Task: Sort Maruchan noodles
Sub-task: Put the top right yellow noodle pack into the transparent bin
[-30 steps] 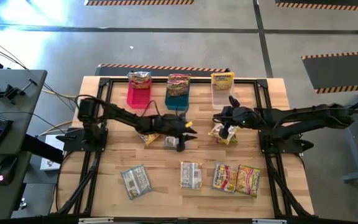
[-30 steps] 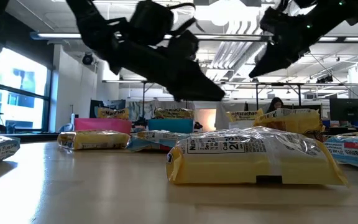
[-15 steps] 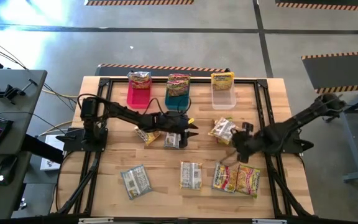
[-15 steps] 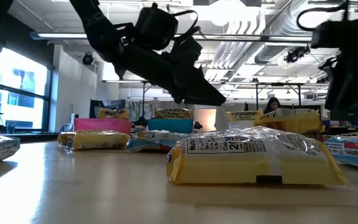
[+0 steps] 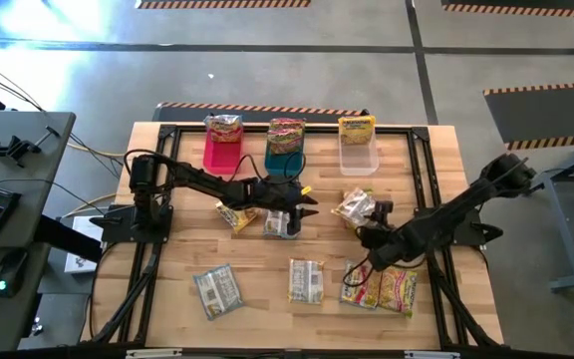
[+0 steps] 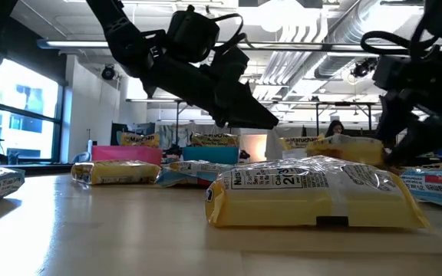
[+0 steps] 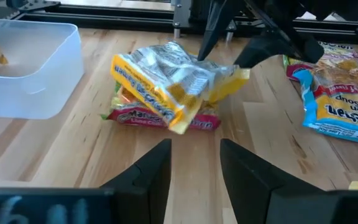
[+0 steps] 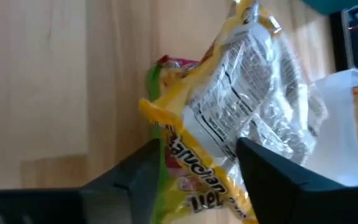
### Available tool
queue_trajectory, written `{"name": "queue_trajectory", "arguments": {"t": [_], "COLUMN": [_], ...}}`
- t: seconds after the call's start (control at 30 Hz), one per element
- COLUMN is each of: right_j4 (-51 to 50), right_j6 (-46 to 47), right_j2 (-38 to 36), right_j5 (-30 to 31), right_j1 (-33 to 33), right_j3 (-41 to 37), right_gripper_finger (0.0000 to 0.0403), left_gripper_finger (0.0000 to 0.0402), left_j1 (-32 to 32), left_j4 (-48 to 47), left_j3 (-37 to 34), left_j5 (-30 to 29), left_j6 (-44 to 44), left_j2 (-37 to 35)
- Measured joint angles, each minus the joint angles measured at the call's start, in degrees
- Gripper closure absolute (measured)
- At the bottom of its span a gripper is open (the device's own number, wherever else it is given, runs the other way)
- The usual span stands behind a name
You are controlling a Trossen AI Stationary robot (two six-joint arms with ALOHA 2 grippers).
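Observation:
The Maruchan noodles are flat packets. A silvery-yellow one lies on a red-green one as a pile point(image 5: 355, 206) point(image 8: 241, 118) point(image 7: 166, 87) right of centre. My right gripper point(image 5: 377, 212) point(image 8: 197, 177) is open at the pile's right end and points left at it. My left gripper point(image 5: 308, 202) point(image 7: 194, 168) hovers open left of the pile, above a silvery packet point(image 5: 279, 225). A yellow packet point(image 5: 232, 215) lies under the left arm. Several packets point(image 5: 305, 280) lie in a row near the front edge. My right gripper has a finger point(image 8: 145, 168) on each side of the pile's near end; whether either finger touches the packets I cannot tell.
A pink bin point(image 5: 222, 152), a blue bin point(image 5: 285, 155) and a clear bin point(image 5: 357, 155) stand in a row at the far edge, each with a packet upright in it. A black frame point(image 5: 167, 179) runs around the tabletop. Bare wood lies between the pile and the front row.
My right gripper has come down from high above the pile to the table's right of it, low beside the packets, and its wrist has rolled. The pile has stayed where it was.

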Motion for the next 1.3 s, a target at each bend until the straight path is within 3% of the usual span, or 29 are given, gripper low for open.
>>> {"name": "queue_trajectory", "arguments": {"t": [0.33,0.57,0.83,0.97,1.17,1.3], "right_j4": [5.94,12.43,17.98,20.27,23.61,24.56], "right_j6": [-3.47,-7.22,-10.88,-11.72,-12.81,-12.51], "right_j2": [-0.05,-2.02,-4.04,-4.04,-4.04,-4.04], "right_j5": [0.99,-5.31,-14.41,-16.78,-19.86,-20.46], "right_j1": [-4.25,-8.49,-13.84,-15.27,-16.53,-17.22], "right_j3": [0.07,0.07,0.09,0.09,0.09,0.09], "right_gripper_finger": [0.0391,0.0396,0.0401,0.0402,0.0402,0.0403], "left_gripper_finger": [0.0275,0.0275,0.0275,0.0275,0.0275,0.0275], "left_j1": [0.0,-0.14,-1.99,-2.48,-2.58,-2.97], "left_j4": [0.04,-0.64,-7.75,-7.11,-7.07,-7.7], "left_j3": [0.02,2.74,6.19,6.32,6.45,6.72], "left_j5": [2.07,3.24,4.07,1.49,0.91,1.79], "left_j6": [2.11,9.04,26.89,33.37,39.3,37.83], "left_j2": [0.0,0.04,0.52,0.57,1.38,3.21]}}
